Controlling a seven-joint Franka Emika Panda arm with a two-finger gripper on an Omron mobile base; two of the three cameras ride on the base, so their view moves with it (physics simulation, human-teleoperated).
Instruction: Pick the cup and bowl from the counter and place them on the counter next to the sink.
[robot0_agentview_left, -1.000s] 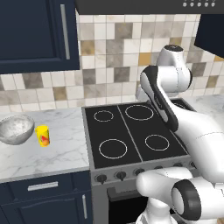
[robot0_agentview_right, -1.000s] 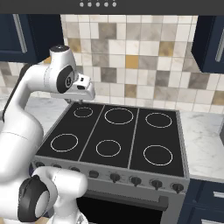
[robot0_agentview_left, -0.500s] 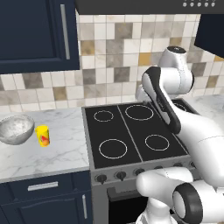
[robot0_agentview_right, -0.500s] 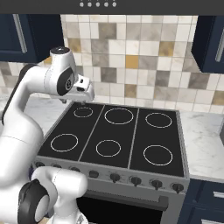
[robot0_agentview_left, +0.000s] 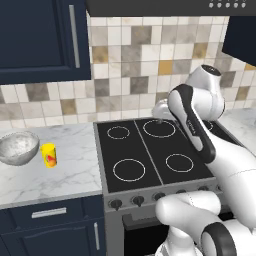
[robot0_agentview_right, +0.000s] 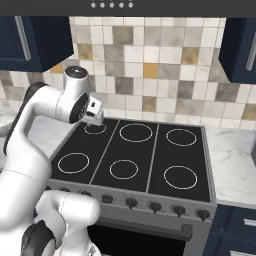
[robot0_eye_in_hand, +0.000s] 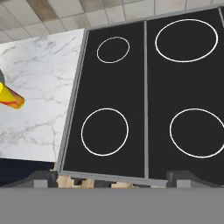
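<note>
We hold our hand (robot0_agentview_right: 96, 114) high above the front left part of the black stove (robot0_agentview_left: 155, 155), empty. In the hand view its two dark fingertips (robot0_eye_in_hand: 41, 178) show at the bottom edge, far apart, so it is spread, with nothing between them.

The cup (robot0_agentview_left: 48, 155) stands upright on the white marble worktop (robot0_agentview_left: 65, 175) to the left of the stove, well apart from the hand. In the hand view the cup (robot0_eye_in_hand: 9, 97) shows at the left edge, partly cut off. The bowl (robot0_agentview_left: 17, 148) sits just beside the cup, on its left, also on the worktop; we cannot tell whether they touch.

More worktop (robot0_agentview_right: 232, 167) runs to the right of the stove. Tiled wall (robot0_agentview_right: 150, 70) stands behind, with navy cabinets (robot0_agentview_left: 40, 40) above.
</note>
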